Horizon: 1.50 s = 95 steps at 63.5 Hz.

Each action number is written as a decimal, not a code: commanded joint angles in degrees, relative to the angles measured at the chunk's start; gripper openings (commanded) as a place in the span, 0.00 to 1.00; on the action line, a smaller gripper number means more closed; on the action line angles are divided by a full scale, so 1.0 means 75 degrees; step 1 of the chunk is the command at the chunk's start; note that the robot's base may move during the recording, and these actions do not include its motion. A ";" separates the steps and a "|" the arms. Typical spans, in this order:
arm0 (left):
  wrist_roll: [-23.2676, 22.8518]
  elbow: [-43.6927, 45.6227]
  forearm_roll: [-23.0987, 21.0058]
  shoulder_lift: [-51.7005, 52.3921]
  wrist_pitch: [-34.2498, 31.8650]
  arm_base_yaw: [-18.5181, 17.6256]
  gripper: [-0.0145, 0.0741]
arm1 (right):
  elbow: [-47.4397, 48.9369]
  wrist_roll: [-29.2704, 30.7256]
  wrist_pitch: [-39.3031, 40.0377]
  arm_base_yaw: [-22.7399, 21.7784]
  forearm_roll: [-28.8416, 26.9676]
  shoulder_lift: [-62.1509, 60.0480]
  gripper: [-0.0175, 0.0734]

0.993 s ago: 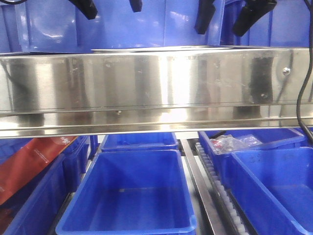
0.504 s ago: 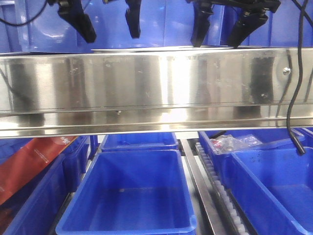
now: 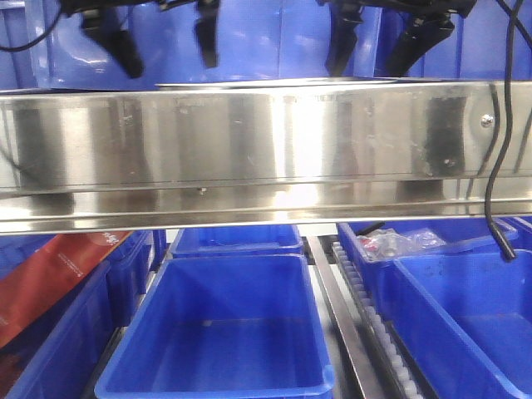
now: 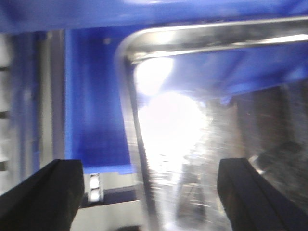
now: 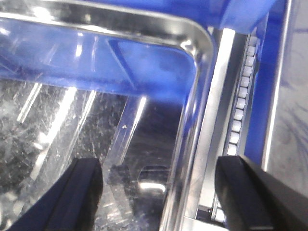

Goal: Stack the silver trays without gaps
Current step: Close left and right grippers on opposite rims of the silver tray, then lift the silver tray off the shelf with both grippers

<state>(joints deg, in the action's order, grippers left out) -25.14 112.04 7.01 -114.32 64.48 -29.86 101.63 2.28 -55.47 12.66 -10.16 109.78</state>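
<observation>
the left arm's fingers [image 4: 43,192] are spread wide and hold nothing, straddling from above the left rim of the scratched silver steel tray [image 4: 202,144] near its far corner, just beside the blue plastic crate [image 4: 96,96]. the right arm's fingers [image 5: 250,197] are released too, over the tray's right rim. i would lower both sides evenly, close on the rims together and keep the tray level, so it nests flush. a tray beneath it i cannot make out.
</observation>
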 commanded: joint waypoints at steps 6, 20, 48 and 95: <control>-0.0061 -0.0099 -0.0018 -0.0059 0.0010 0.0019 0.69 | 0.0076 0.0059 0.0268 0.0013 0.0066 -0.0016 0.61; -0.0061 -0.0099 -0.0160 -0.0349 0.0185 0.0019 0.69 | 0.0076 0.0059 0.0254 0.0013 0.0071 0.0157 0.61; -0.0061 -0.0099 -0.0011 -0.0392 0.0042 0.0019 0.68 | 0.0076 0.0059 0.0137 0.0013 0.0071 0.0441 0.46; -0.0061 -0.0014 0.0037 -0.0392 0.0033 0.0019 0.16 | 0.0110 0.0059 0.0104 0.0013 0.0071 0.0396 0.11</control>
<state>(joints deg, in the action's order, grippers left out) -26.06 111.30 7.37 -117.35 64.97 -29.46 101.87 1.37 -54.53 12.64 -9.40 113.40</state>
